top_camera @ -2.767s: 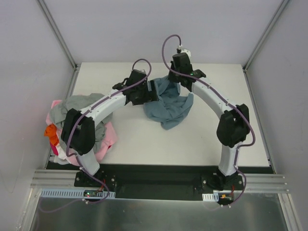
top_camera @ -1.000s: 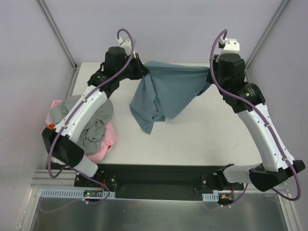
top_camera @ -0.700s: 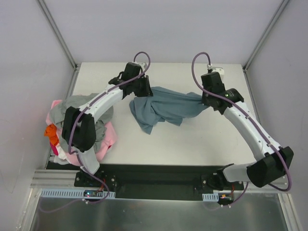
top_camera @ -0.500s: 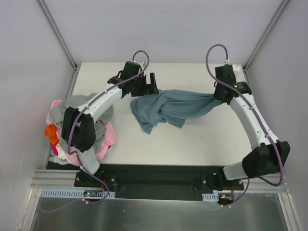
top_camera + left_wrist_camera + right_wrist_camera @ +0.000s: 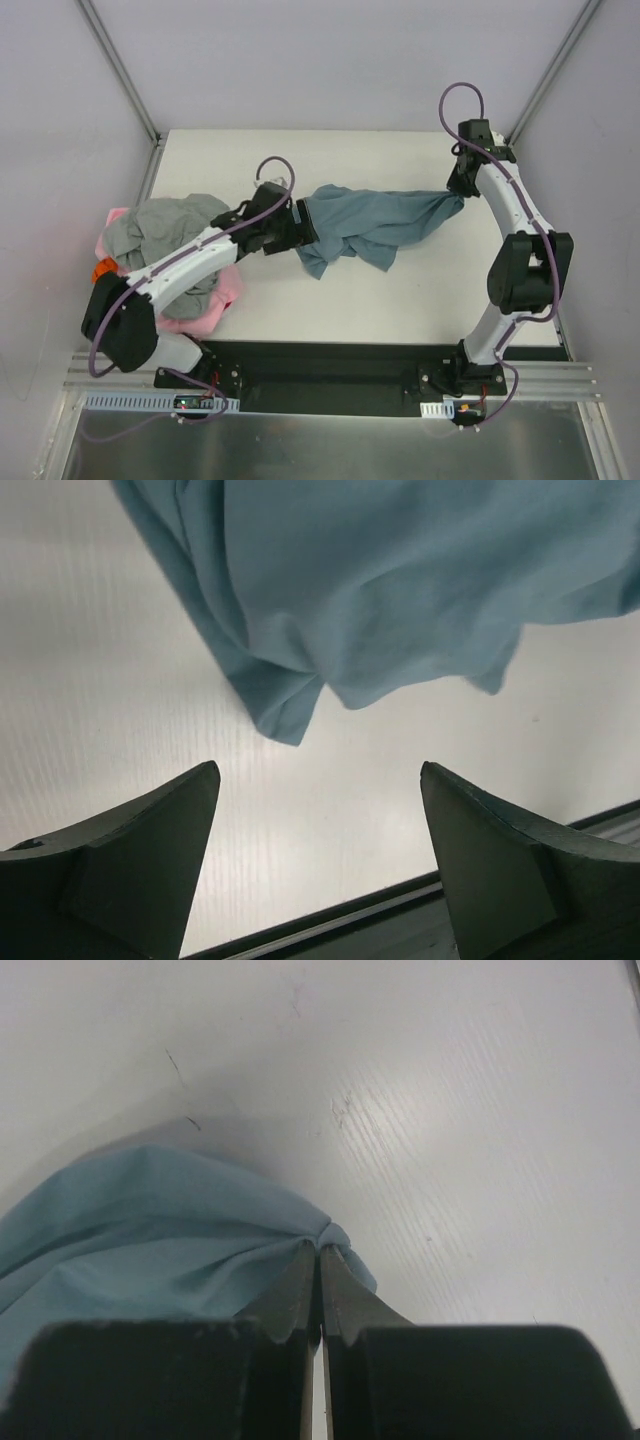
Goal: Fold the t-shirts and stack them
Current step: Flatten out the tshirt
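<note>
Blue shirt: soft, floppy, light. Corner was pinched by closed right pincer. Left pincer was spread wide, nothing held. Loose hem judged best grabbed.

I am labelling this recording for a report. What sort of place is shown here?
Probably a robot test bench in a lab: a bare white table inside plain wall panels, with two arms bolted to a metal rail.

The table is lit brightly and evenly from above in the overhead view, and only faint, soft shadows are cast. In the left wrist view the fingers are rendered dark and blurred (too near for focus). Pale glare is seen across the table in the right wrist view.
</note>
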### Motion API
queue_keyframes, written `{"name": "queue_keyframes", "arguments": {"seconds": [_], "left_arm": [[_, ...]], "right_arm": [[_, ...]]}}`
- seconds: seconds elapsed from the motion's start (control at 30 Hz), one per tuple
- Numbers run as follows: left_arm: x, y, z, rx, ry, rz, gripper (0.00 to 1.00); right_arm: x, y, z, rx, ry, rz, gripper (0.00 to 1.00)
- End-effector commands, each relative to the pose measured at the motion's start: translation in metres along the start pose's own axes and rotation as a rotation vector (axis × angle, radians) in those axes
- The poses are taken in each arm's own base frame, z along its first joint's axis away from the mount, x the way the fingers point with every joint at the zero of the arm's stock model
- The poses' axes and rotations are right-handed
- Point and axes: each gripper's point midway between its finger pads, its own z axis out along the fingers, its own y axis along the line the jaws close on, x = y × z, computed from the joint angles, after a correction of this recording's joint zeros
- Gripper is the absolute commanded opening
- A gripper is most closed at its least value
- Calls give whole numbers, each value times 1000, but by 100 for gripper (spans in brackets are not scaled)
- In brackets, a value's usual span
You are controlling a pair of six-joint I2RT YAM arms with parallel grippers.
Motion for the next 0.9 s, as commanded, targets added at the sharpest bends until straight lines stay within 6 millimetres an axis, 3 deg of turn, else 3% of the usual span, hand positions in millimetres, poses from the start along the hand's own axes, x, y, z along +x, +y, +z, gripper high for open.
{"name": "queue_keyframes", "arguments": {"seconds": [0.0,0.1,0.2,0.3,0.33,0.4,0.43,0.57,0.63,0.67,0.7,0.8,0.87], "left_arm": [[27,17,22,-126,29,-49,76],[38,26,37,-182,40,-101,69],[56,26,53,-227,63,-102,66],[68,29,66,-281,56,-106,66],[71,34,72,-310,52,-128,66],[69,42,77,-347,18,-149,65],[69,42,83,-352,17,-167,64],[80,33,98,-335,66,-170,60],[83,32,102,-342,67,-151,57],[83,34,104,-347,63,-149,52],[83,34,105,-350,59,-146,49],[81,41,109,-376,38,-136,35],[81,44,112,-389,35,-125,21]], "right_arm": [[11,-10,5,27,33,22,1],[18,-20,16,67,68,28,1],[21,-26,23,57,94,59,11],[20,-14,12,-28,108,52,35],[15,-11,-2,-68,91,40,65],[15,-6,-24,-85,74,-1,89],[8,-8,-46,-98,30,-11,96],[25,4,-102,-220,-12,-64,96],[63,16,-106,-280,54,-81,96],[68,22,-118,-339,31,-64,97],[98,26,-113,-350,86,-94,99],[133,35,-116,-380,106,-104,98],[167,37,-104,-377,168,-127,96]]}}
